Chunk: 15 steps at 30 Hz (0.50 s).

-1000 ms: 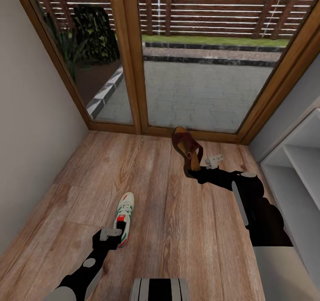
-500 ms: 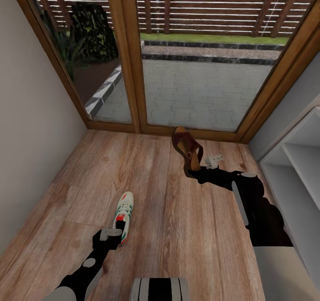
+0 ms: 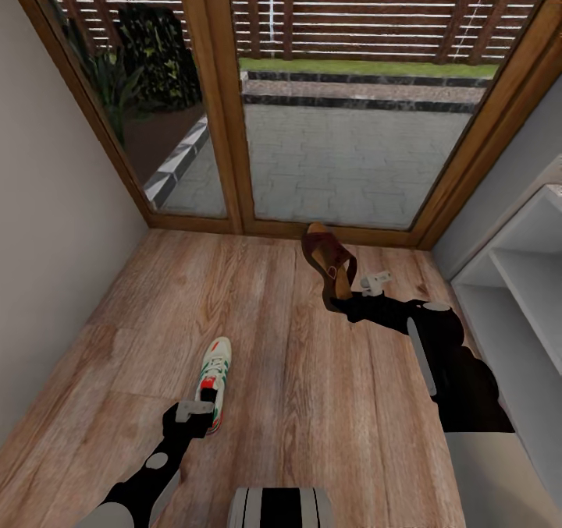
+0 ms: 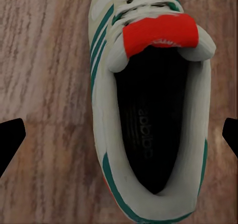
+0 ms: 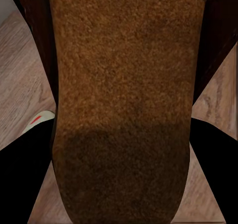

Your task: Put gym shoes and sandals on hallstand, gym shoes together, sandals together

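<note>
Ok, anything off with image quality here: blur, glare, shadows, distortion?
Head view: sharp and evenly lit, no glare on the glass doors, and the door frames bow slightly towards the edges. Left wrist view: the gym shoe is crisp, though its inside is dark. Right wrist view: the sandal sits so close that its sole reads as soft grain, shaded near the gripper.

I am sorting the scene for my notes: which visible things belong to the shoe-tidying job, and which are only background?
Job:
- white lace-up gym shoe with green stripes, on the wood-plank floor
- reddish-brown leather sandal, held by the right gripper
- pale-grey shoe rack

Background:
- wood-framed glass doors
- grey wall
</note>
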{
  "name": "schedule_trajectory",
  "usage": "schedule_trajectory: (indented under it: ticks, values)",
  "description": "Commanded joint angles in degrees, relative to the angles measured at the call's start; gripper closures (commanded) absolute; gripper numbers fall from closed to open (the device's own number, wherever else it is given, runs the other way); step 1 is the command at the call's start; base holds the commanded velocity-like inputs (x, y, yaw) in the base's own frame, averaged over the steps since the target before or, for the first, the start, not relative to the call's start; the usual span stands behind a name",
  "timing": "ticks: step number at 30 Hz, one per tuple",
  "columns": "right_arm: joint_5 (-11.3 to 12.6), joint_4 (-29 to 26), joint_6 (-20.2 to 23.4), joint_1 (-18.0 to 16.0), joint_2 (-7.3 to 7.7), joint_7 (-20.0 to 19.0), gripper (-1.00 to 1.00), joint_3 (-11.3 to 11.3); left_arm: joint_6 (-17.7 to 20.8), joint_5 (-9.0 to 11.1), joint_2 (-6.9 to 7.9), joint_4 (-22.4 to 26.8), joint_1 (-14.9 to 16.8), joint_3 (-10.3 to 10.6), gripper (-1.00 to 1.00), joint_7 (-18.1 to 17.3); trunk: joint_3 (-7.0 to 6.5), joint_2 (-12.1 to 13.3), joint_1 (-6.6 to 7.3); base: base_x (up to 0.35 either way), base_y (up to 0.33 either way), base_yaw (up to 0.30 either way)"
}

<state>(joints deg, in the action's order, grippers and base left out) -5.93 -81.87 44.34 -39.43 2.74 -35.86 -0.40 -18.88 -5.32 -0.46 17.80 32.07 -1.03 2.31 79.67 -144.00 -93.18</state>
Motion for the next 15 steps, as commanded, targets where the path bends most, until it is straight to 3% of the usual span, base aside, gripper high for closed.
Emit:
schedule_trajectory:
  ticks: [1, 9, 15]
  values:
    - [-0.6, -0.1, 0.1, 0.0, 0.0, -0.5, 1.0, 0.0, -0.2, -0.6, -0.02, 0.0, 0.0, -0.1, -1.0, 0.2, 0.04, 0.0, 0.01, 0.0, 0.0, -0.061]
    - [-0.6, -0.1, 0.1, 0.0, 0.01, -0.5, 1.0, 0.0, -0.2, -0.6, -0.06, -0.1, 0.0, -0.1, -1.0, 0.2, 0.04, 0.0, 0.01, 0.0, 0.0, -0.023]
    - [-0.6, 0.0, 0.2, 0.0, -0.01, -0.5, 1.0, 0.0, -0.2, -0.6, -0.03, -0.1, 0.0, -0.1, -1.0, 0.2, 1.65, -0.1, -0.14, 0.0, 0.0, 0.036]
